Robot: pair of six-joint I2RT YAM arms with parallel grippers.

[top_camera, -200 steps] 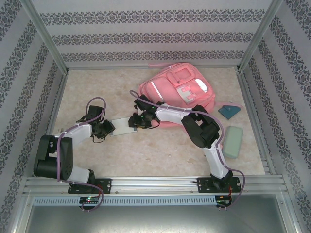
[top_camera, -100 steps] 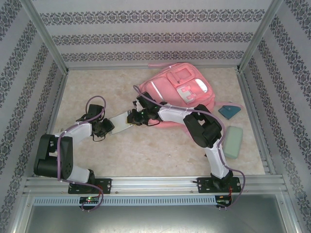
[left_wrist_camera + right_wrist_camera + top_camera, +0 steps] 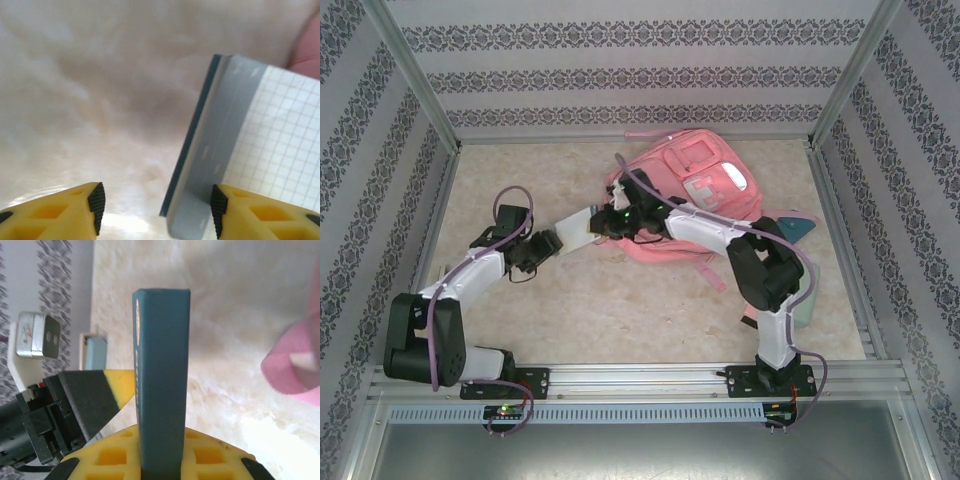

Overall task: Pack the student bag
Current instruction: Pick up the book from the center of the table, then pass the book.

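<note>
Two grippers are placed at the ends of a notebook (image 3: 578, 228) near the middle of the table (image 3: 520, 170), just left of the student bag (image 3: 695, 175). The notebook's bag-side end is clamped by the right gripper (image 3: 605, 222). In the right wrist view its teal edge is seen standing straight up from between the yellow fingers (image 3: 215, 460), which are closed on it. The left gripper (image 3: 557, 243) is set at the notebook's other end with its jaws parted. In the left wrist view a wide gap is shown between the two pads (image 3: 96, 202). There the grey-spined, squared-paper notebook is seen just beside the pad on the right of that view, and nothing is pinched. The student bag is laid flat at the back of the table, just right of centre, front pockets up. A teal triangular object (image 3: 798, 226) and a pale green case (image 3: 808, 290) are partly hidden by the right arm.
</note>
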